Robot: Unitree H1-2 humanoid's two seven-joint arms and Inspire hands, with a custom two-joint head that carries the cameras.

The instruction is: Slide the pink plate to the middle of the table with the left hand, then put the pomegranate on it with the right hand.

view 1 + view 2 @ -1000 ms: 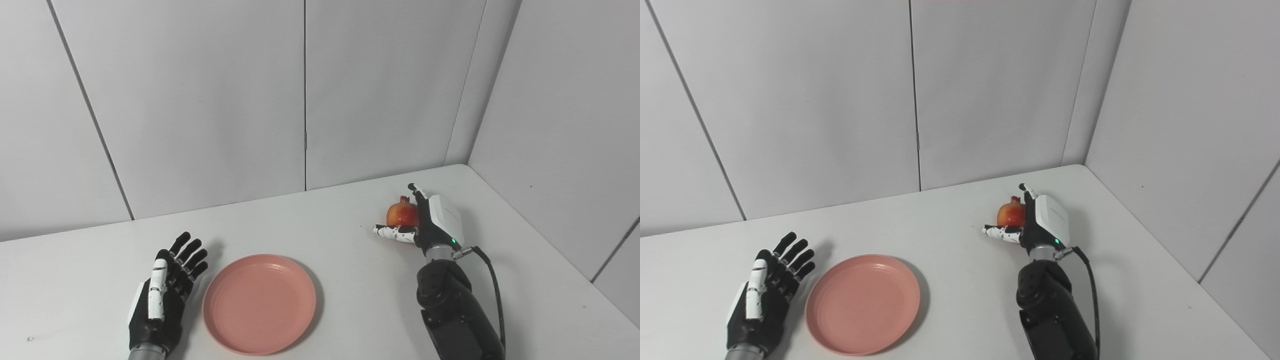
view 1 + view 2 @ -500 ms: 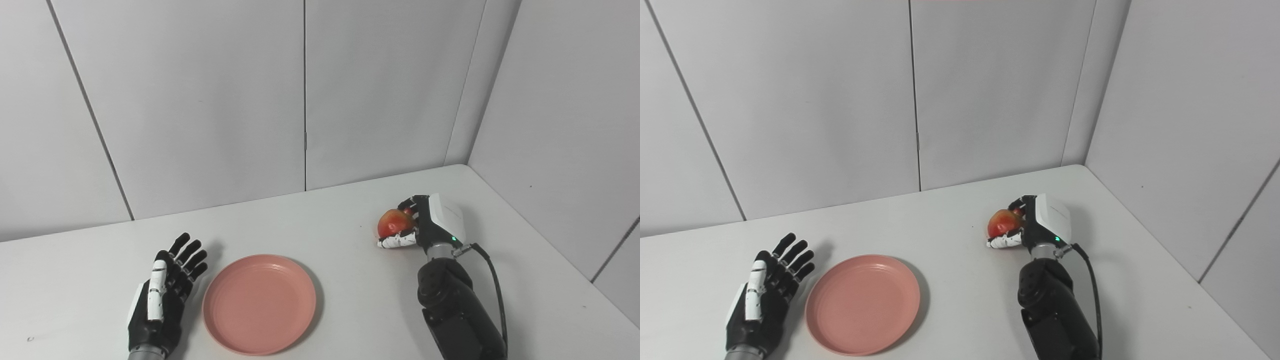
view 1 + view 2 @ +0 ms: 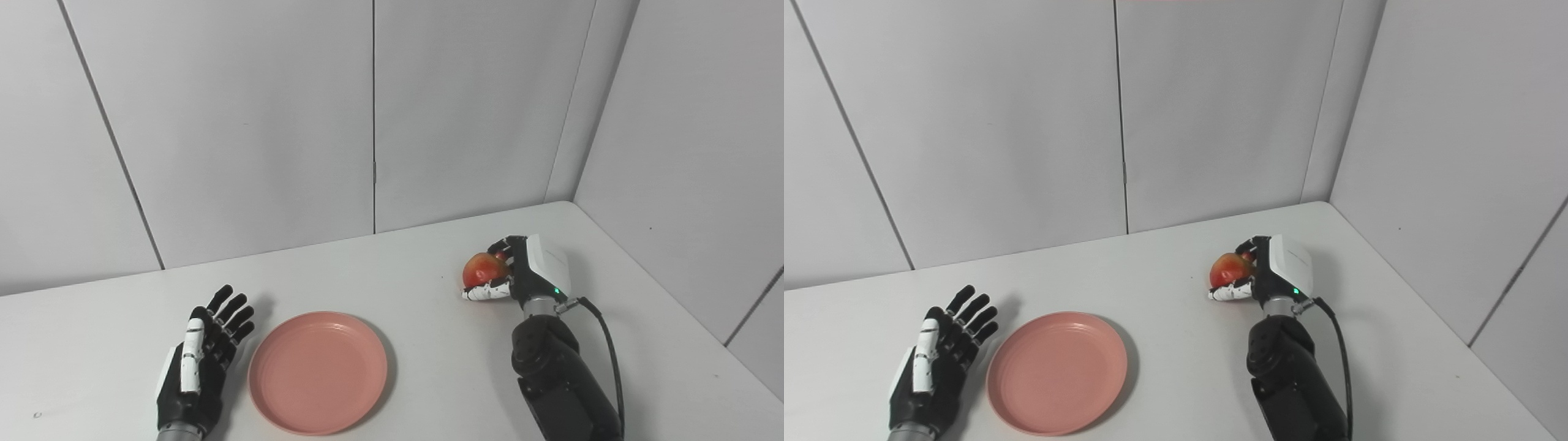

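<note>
Tabletop (image 3: 429,343), right hand (image 3: 520,275) around pomegranate (image 3: 484,269)

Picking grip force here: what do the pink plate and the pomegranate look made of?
Pink plate: likely matte plastic or melamine, with even colour, faint concentric rings and no glare. Pomegranate, held in the right hand: smooth, slightly glossy red-orange skin; real or imitation cannot be told.

You're facing bare test booth, likely lab: plain white table (image 3: 398,275) boxed by seamed pale grey wall panels (image 3: 245,122).
</note>
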